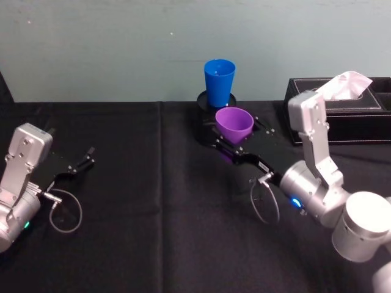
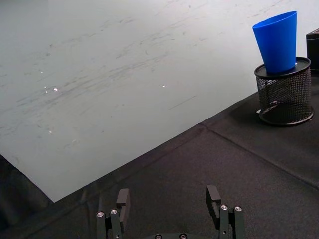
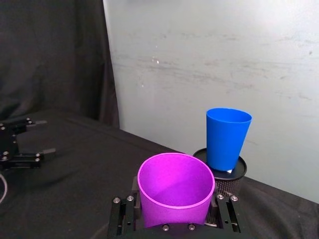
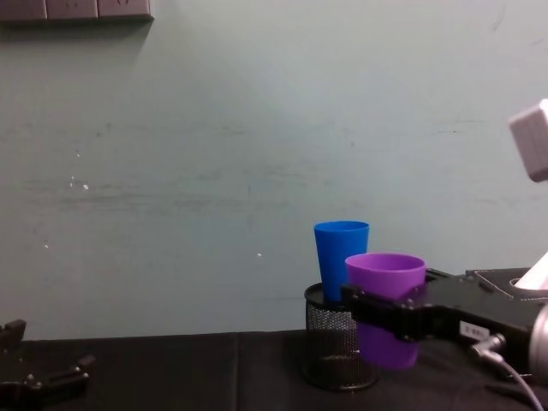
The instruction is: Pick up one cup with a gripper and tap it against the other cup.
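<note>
The right end effector (image 1: 227,145) clamps the tapered purple plastic tumbler (image 1: 234,124), lifted upright off the black-clothed desk (image 1: 140,201), just before the tall blue plastic tumbler (image 1: 219,82). That one stands on an upturned black wire-mesh pot (image 2: 285,94). A black tissue box (image 1: 354,116) sits right. The left end effector (image 1: 82,162) rests spread wide, well apart.

You see purple cup (image 3: 175,191): smooth plastic, slight sheen. Blue cup (image 3: 227,138): smooth glossy plastic. Pot (image 2: 285,94) beneath it: black wire mesh, metal. Tablecloth (image 1: 146,213): matt black cloth. Right gripper (image 3: 174,219): matt black fingers, silver screws. Wall (image 4: 214,171): matt, scuffed paint.
</note>
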Motion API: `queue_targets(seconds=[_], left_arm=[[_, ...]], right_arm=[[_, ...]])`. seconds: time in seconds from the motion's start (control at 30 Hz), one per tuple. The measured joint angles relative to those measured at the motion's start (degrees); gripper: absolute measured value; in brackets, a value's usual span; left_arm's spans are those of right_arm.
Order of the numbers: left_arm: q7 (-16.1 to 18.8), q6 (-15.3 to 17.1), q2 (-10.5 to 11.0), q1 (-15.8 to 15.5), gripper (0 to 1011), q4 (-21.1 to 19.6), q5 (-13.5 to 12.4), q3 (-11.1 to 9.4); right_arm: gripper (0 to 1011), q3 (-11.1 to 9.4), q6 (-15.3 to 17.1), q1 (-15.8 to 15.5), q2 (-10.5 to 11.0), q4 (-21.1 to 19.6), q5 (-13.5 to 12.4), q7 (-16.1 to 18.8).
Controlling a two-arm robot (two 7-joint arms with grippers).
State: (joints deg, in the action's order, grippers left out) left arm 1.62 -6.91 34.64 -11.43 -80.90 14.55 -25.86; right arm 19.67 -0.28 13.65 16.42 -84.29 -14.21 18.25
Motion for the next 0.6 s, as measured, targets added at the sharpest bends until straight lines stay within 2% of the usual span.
queue_targets(seconds=[0.2,0.6], left_arm=[[0.0,0.0,0.0,0.0,1000,0.0,0.0,0.0],[0.0,0.0,0.0,0.0,1000,0.0,0.0,0.0]], right_arm=[[734,-0.9,-2.66,-2.97,-0.22,-1.39,0.54,-0.67],[735,-1.46,-5.48,-3.81,-1.64,0.68,1.89,-0.84]])
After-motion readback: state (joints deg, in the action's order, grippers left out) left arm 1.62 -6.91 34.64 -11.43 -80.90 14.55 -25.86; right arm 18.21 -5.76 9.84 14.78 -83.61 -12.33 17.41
